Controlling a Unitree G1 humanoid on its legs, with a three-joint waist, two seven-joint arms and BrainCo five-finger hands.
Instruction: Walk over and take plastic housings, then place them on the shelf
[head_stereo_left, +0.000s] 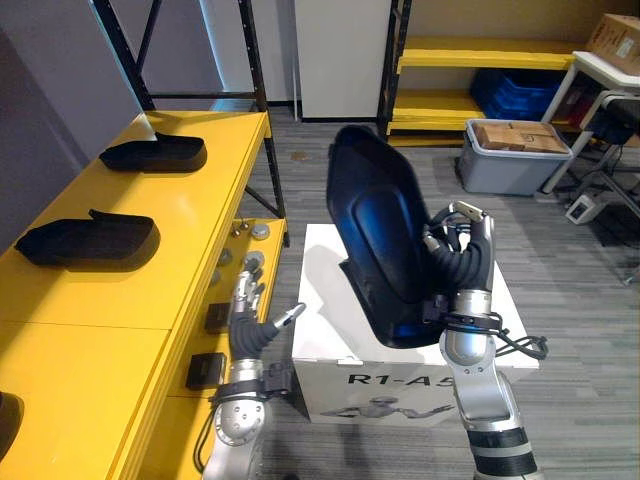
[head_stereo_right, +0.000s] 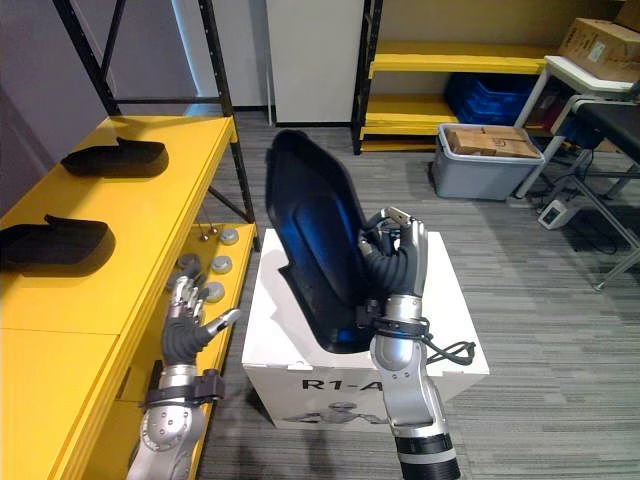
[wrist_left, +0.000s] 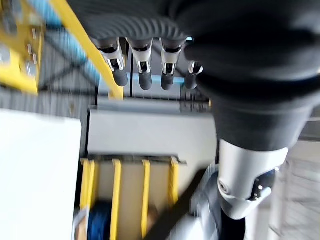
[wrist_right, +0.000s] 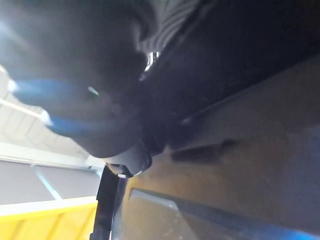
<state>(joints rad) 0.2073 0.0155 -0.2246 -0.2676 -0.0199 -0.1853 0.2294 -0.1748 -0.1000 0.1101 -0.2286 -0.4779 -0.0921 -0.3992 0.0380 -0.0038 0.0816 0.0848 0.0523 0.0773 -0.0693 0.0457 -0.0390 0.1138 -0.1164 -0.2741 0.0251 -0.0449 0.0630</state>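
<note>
Right hand (head_stereo_left: 458, 250) grips black plastic housing (head_stereo_left: 375, 225) above white box (head_stereo_left: 322, 305).

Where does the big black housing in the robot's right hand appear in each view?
Left eye view: housing at centre, upright, gripped by the right hand.
Right eye view: centre, slightly leftward.
Right wrist view: dark surface up close.
Left wrist view: cannot tell.
Shared landmark: white box beneath it.

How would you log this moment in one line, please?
right hand: shut on black housing, over white box | left hand: open, empty | yellow shelf: other housings laid
</note>
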